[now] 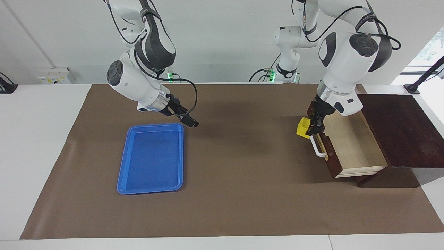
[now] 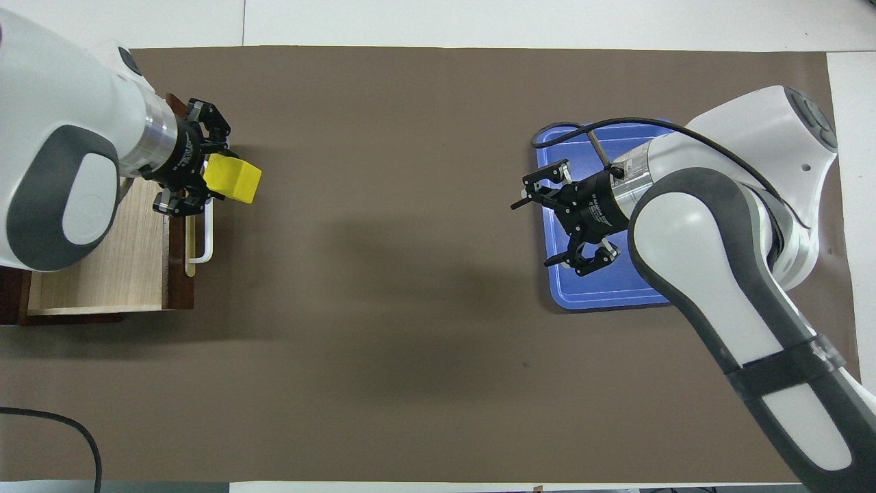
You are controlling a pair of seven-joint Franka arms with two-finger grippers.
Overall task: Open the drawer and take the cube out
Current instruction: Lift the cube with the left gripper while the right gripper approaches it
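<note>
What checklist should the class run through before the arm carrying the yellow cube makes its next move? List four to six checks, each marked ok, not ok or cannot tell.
1. Cube held: the left end effector is shut on the cube: ok.
2. Cube out of the drawer: it hangs over the white handle and the mat: ok.
3. Drawer open, pale interior showing: ok.
4. Right end effector open, over the blue tray's edge toward the table's middle: ok.
5. Mat between cube and tray free of obstacles: ok.
6. Grip firm enough for travel: cannot tell.
</note>
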